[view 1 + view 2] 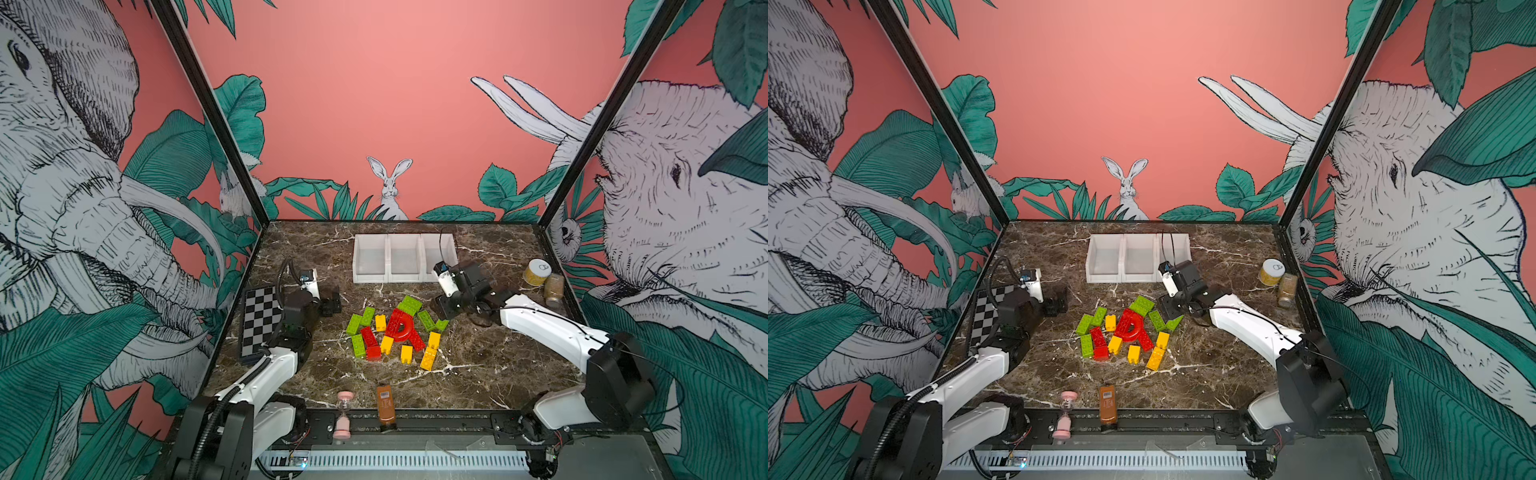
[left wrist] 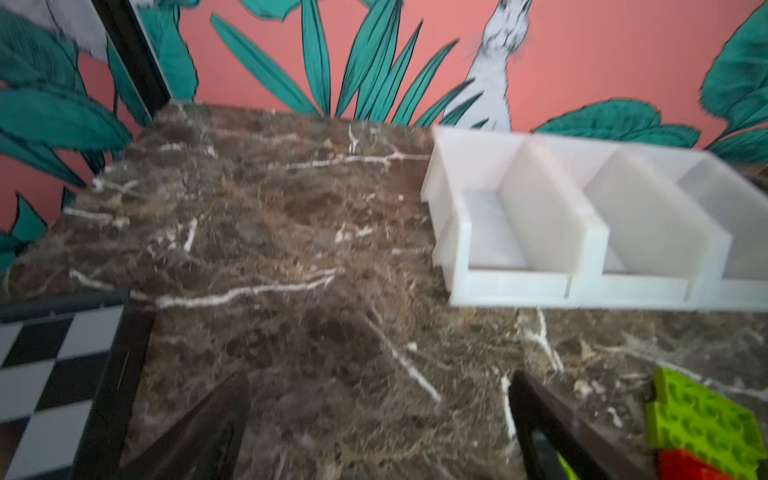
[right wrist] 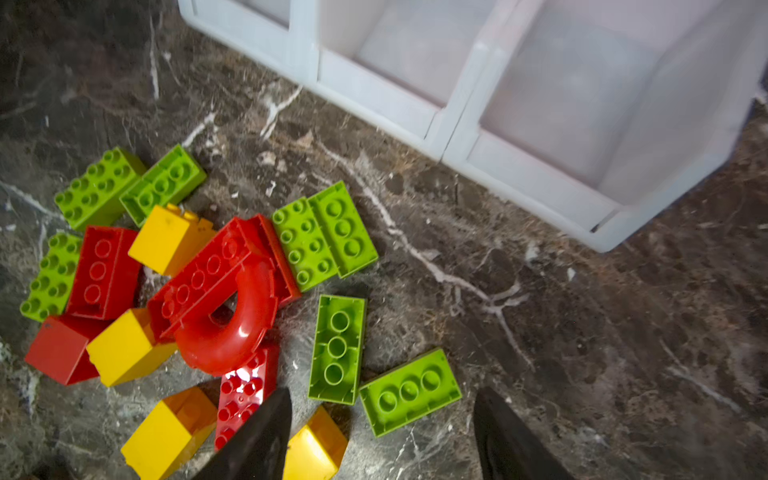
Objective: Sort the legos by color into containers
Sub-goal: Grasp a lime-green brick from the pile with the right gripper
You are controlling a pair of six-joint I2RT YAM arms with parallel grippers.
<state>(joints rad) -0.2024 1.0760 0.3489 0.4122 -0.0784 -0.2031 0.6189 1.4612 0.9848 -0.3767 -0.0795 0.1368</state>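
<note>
Marble worktop [image 1: 478,374], legos [image 1: 395,332] crowded at its middle. My right tool [image 3: 382,399] hangs part-open and empty by a green brick [image 3: 415,390], left tool [image 2: 378,382] wide. I fear a finger clipping the yellow brick [image 3: 320,449].

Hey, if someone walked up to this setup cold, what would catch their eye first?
Probably the bright heap of red, yellow and green bricks in the middle of the marble table, topped by a glossy red arch. Behind it, three white bins stand empty, and a painted rabbit peers from the pink back wall.
</note>
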